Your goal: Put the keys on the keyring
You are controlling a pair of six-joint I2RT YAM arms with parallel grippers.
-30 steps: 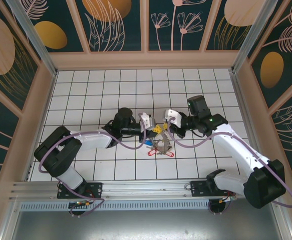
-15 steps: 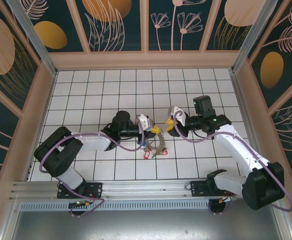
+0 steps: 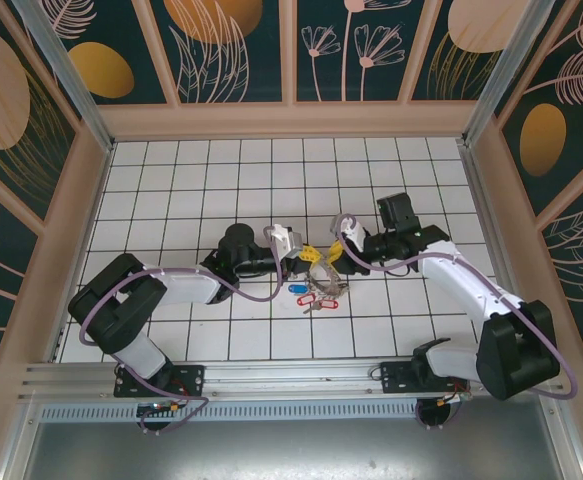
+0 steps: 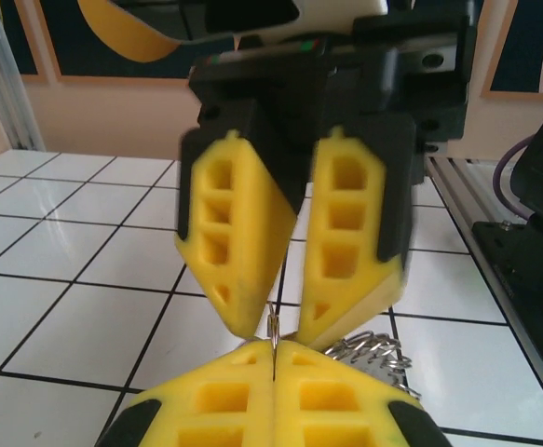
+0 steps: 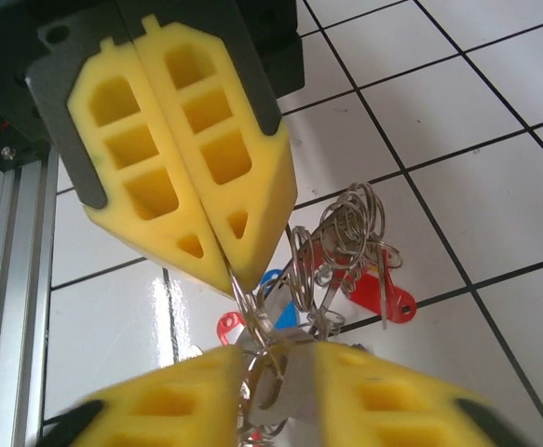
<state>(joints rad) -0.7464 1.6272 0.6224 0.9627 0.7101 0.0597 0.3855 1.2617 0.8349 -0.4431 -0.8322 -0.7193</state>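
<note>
Right now we have the left end effector [image 4: 274,349] pinched flat on a thin metal wire that we take for the keyring [image 5: 243,303], its jaws closed with no gap showing. Facing it across the keyring, the right end effector [image 5: 277,372] stands narrow, with bright metal between its jaws; we cannot tell whether it truly grips that metal or only brackets it. Under the keyring the keys [image 3: 318,296] bunch together with red and blue tags [image 5: 383,296], low over the tiled desk [image 3: 191,180] and tangled with spare wire loops [image 5: 350,223]. Our worry is the thin hold: a slight twist could roll the keyring out of the soft jaws and drop the bunch. Both end effectors crowd the keyring, so a sideways nudge may knock them together, and the loose loops could snag a key before it threads.
</note>
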